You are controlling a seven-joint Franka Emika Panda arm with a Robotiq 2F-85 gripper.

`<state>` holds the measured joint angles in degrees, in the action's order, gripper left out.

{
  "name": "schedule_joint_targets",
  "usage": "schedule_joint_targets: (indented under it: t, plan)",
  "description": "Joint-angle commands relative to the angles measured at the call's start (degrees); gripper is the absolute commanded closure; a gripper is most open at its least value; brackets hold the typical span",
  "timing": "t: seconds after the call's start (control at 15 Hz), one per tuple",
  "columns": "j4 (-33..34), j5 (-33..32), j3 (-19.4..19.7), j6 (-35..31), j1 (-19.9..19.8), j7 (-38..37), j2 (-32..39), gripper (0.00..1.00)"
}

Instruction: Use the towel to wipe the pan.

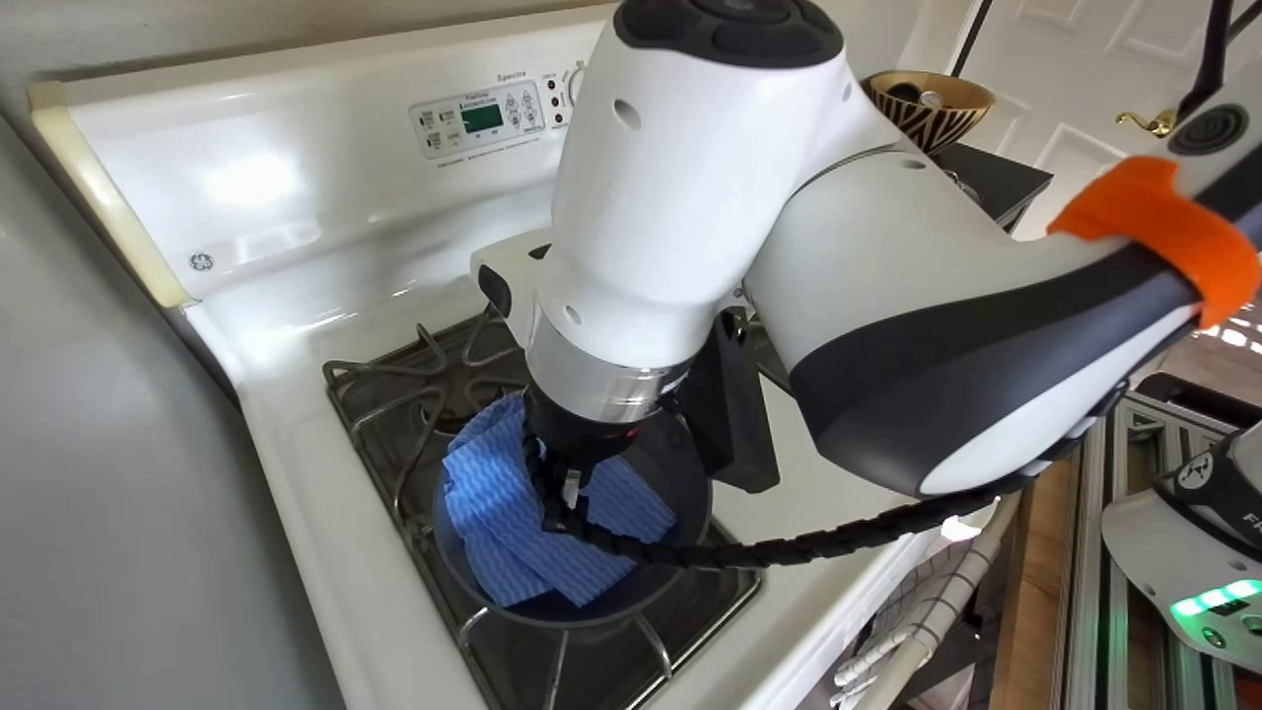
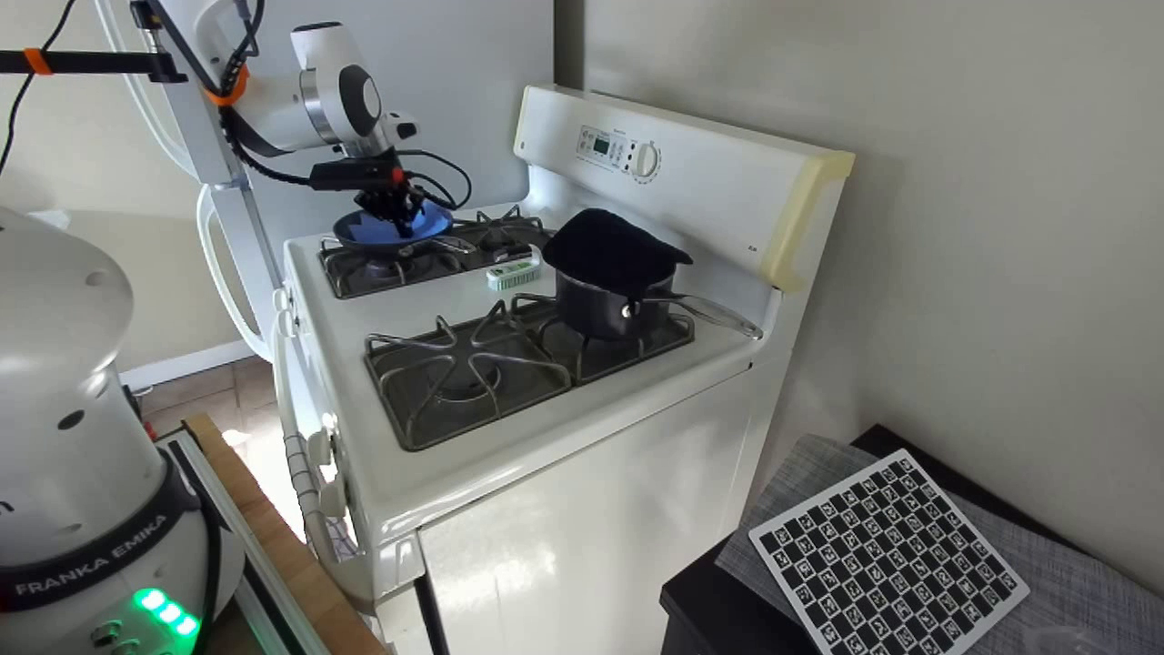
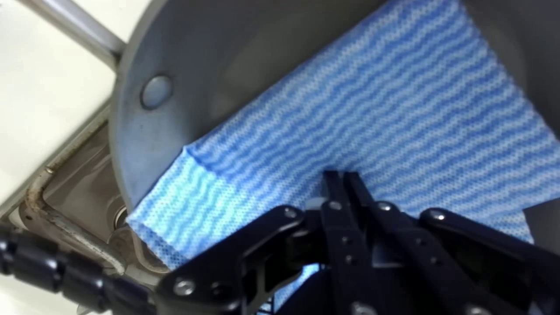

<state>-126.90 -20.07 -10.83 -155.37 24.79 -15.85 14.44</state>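
The blue towel (image 1: 493, 513) is spread in the dark grey pan (image 1: 694, 498) on a stove burner. Both also show in an exterior view, the towel (image 2: 368, 229) inside the pan (image 2: 375, 246). In the wrist view the towel (image 3: 415, 113) covers much of the pan floor, and one corner climbs the pan wall (image 3: 135, 144) over the rim. My gripper (image 3: 341, 174) points down into the pan, fingers together, tips on the towel. I see no clear bunching of cloth between them. The gripper (image 1: 572, 518) hides part of the towel. The pan's handle is not clearly visible.
A smaller dark pot (image 2: 596, 309) with a black cloth (image 2: 609, 250) on top stands on another burner. A green and white item (image 2: 514, 275) lies between the grates. The stove's back panel (image 1: 345, 177) rises behind. A black cable (image 1: 789, 550) hangs near the pan.
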Motion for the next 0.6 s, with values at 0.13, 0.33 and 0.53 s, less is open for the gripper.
schedule_joint_targets:
  t: [0.13,0.33,0.53]
  plan:
    - [1.56,3.83,-2.01,11.42,-0.35,0.44,0.06,1.0]
    - [3.21,9.59,-4.06,16.2,-1.4,2.59,0.4,1.0]
    - [4.51,17.93,-6.1,17.71,-2.93,6.17,1.21,1.0]
